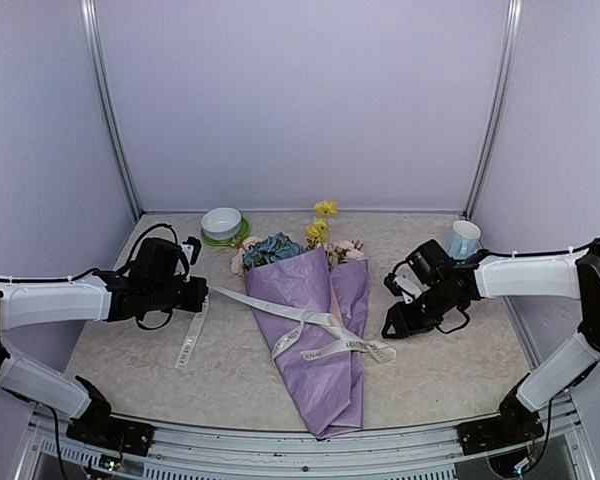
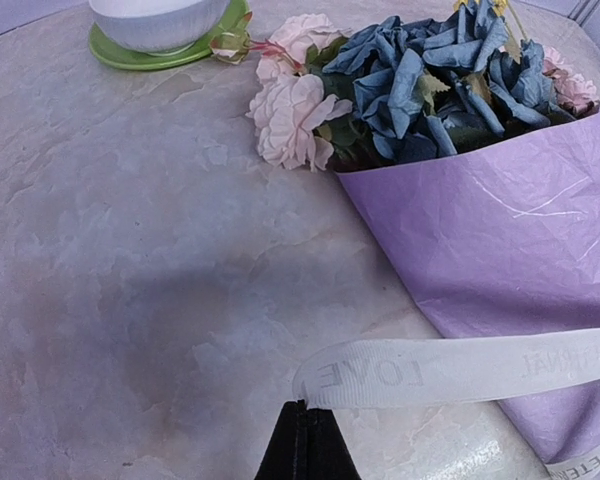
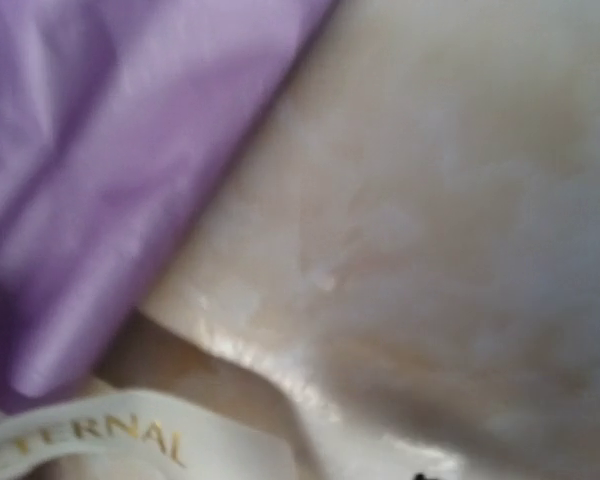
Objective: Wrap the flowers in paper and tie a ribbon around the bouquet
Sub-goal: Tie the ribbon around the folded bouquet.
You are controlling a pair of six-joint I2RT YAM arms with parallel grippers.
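Observation:
The bouquet lies in the middle of the table, its wide end pointing away from me. Lilac paper wraps the flowers, with blue, pink and yellow heads showing. A cream ribbon crosses the cone and is loosely looped on it. My left gripper is shut on the ribbon left of the bouquet; a loose tail trails on the table below it. My right gripper sits just right of the cone, jaws apart, holding nothing. A loop of the ribbon lies loose beside it in the blurred right wrist view.
A white bowl on a green saucer stands at the back left, close to the flower heads. A pale blue cup stands at the back right behind my right arm. Walls close off the table's back and sides.

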